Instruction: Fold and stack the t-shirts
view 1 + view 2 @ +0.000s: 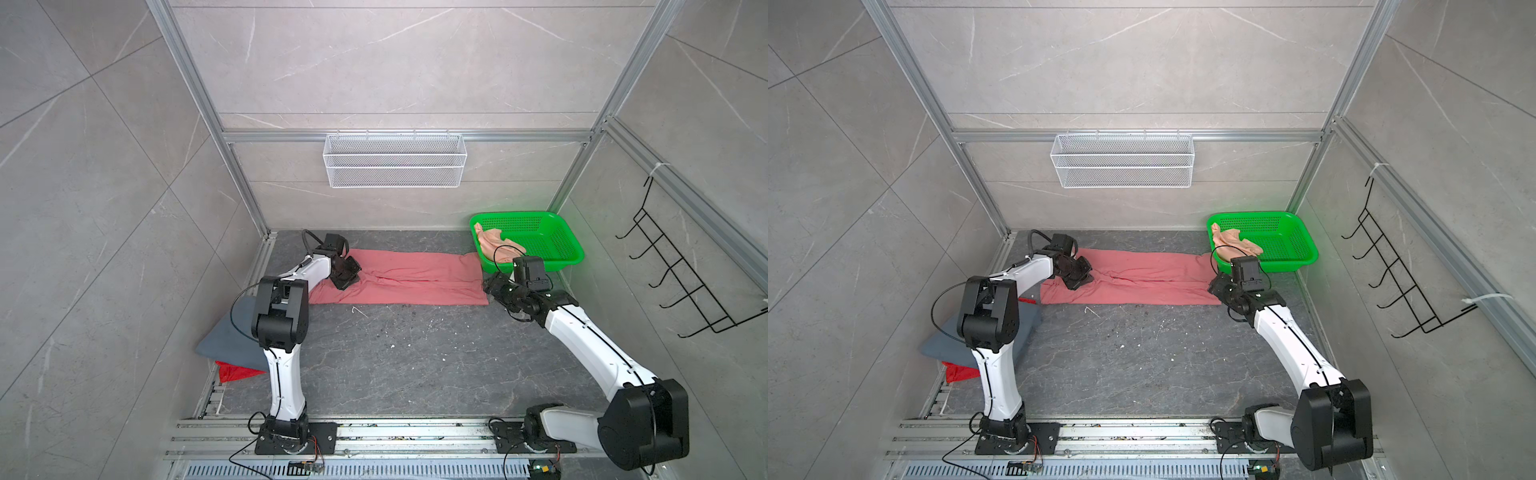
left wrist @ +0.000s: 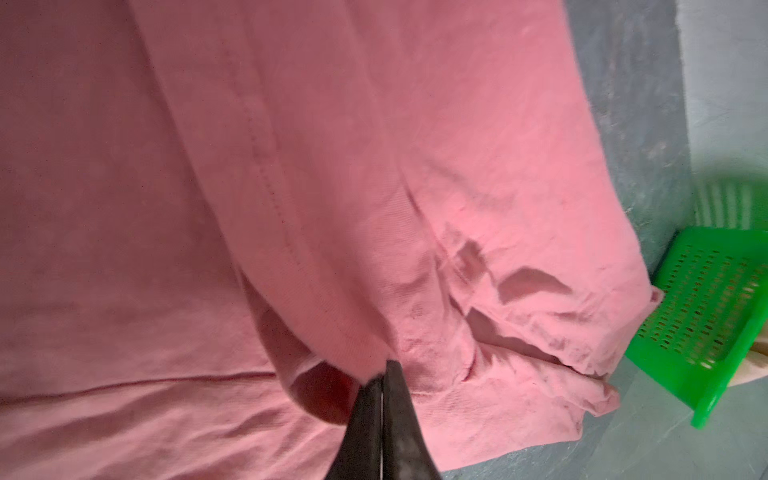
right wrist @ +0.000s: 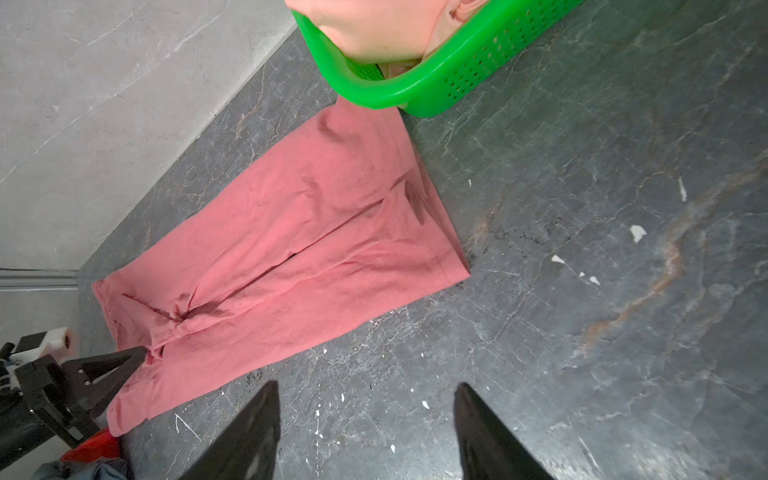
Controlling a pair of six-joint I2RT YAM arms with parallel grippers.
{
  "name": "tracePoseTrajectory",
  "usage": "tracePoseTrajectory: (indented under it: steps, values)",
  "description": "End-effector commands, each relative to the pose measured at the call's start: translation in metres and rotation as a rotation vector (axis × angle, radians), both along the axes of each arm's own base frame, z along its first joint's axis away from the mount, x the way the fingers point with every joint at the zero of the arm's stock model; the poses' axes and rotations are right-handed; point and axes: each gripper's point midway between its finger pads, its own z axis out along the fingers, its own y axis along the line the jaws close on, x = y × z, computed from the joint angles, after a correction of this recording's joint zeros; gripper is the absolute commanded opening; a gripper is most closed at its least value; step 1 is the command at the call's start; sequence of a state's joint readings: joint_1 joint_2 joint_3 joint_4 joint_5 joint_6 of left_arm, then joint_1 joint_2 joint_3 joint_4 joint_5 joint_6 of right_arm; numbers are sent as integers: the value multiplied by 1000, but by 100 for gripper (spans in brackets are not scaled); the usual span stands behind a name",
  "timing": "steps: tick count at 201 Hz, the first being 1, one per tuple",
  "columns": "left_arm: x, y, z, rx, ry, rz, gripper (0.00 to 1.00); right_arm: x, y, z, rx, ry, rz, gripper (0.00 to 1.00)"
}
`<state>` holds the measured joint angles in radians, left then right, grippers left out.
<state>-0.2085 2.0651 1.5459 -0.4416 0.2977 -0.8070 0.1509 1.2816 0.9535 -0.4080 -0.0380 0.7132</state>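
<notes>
**Two grippers, one at each end of the coral strip**

In both top views, the coral pink t-shirt (image 1: 399, 276) lies mid-frame as a long narrow strip. Its long axis runs left to right, and its right end touches the green basket (image 1: 569, 253), which holds the pale peach t-shirt (image 1: 494, 247). Your left gripper (image 1: 347, 279) is down on the strip's left end. Your right gripper (image 1: 492, 286) sits just beside the lower corner of the right end. At lower left, the slate grey-blue t-shirt (image 1: 228, 336) lies on the bright red t-shirt (image 1: 235, 372).

In the left wrist view, at lower centre, the jaws are pressed together on a fold of coral cloth. The strip stretches away toward the basket at the right edge.

In the right wrist view, your jaws stand wide with nothing between them, over bare table (image 3: 582, 291). The cloth lies above and to the left of them, and its nearest corner is above the tip of the right jaw.

The next move probably turns on that free right end. Your right arm is the nearer one, and the corner lies just ahead of its open jaws.
</notes>
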Motion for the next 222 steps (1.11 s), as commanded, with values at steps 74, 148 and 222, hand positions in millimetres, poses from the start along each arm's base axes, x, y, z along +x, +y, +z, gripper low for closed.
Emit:
tracePoseTrajectory:
  steps: [74, 148, 222]
  values:
    - [71, -78, 53, -89, -194, -367, 37, 19, 14, -45, 58, 76, 12, 66]
    - [44, -9, 68, 206, -238, -191, 46, 47, 35, -38, 34, 17, 80, 67]
    - [7, 21, -3, 208, -57, -9, 46, 125, 95, -69, -4, 3, 164, 66]
